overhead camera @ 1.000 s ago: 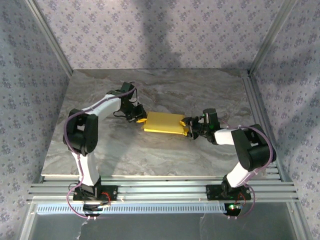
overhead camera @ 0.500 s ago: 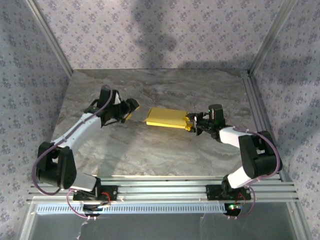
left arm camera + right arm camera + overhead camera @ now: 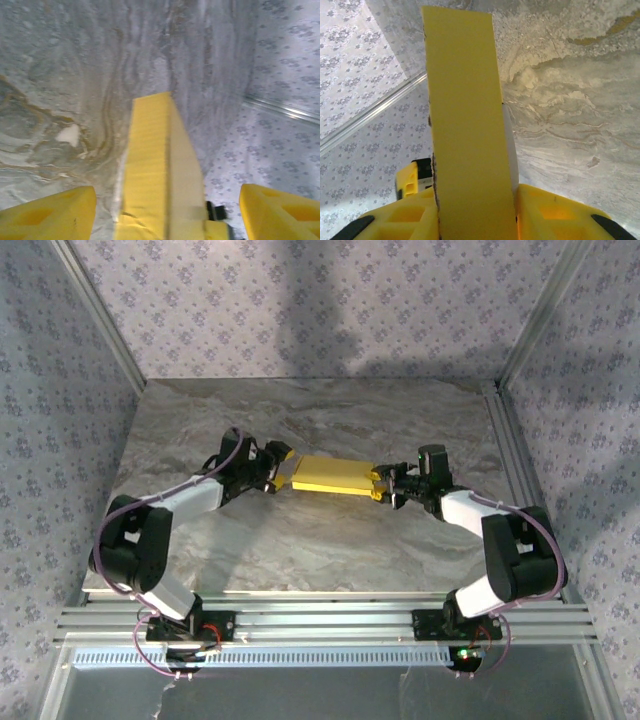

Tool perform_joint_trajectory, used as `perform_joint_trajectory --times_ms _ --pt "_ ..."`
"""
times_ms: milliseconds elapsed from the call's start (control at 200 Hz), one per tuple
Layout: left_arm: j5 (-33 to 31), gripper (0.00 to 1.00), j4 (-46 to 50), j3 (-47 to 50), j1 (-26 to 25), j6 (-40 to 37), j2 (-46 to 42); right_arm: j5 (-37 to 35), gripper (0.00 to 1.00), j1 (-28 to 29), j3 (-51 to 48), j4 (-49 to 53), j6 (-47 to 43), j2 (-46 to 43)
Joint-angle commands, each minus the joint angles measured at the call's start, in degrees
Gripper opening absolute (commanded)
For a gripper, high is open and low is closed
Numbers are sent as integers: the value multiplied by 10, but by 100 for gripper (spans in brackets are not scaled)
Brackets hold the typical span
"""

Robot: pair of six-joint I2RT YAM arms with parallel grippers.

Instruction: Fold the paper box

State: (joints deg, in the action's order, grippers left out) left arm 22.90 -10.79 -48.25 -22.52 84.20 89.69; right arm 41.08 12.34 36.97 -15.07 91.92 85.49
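Box (image 3: 332, 475) well apart from table (image 3: 330, 560) edges

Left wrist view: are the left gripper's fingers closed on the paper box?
No, its fingers stand wide apart, clear of the paper box between them.

Left gripper (image 3: 282, 468) reopened and returned to the paper box (image 3: 330, 475)

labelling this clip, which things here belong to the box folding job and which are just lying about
Job: flat yellow cardboard paper box; right gripper, shut on one end; left gripper, open around the other end.
Just there: grey marbled tabletop; floral-patterned walls; aluminium frame rails.
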Motion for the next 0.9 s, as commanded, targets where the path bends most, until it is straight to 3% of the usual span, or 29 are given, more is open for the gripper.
perform_joint_trajectory --times_ms 0,460,560,735,790,894 --pt "16 75 -39 14 -2 79 -1 14 35 -4 19 16 -5 -12" --pt "61 70 -163 27 -28 176 64 20 35 -3 31 25 -3 -12" --pt "56 63 -174 27 -35 190 68 18 36 -3 30 25 -3 -12" --pt "49 41 -188 46 -35 207 60 20 37 -5 30 34 -12 -12" --pt "49 38 -187 50 -35 211 56 20 41 -5 32 37 -20 -12" --pt "49 33 -173 56 -32 219 40 14 60 -13 55 84 -91 -24"
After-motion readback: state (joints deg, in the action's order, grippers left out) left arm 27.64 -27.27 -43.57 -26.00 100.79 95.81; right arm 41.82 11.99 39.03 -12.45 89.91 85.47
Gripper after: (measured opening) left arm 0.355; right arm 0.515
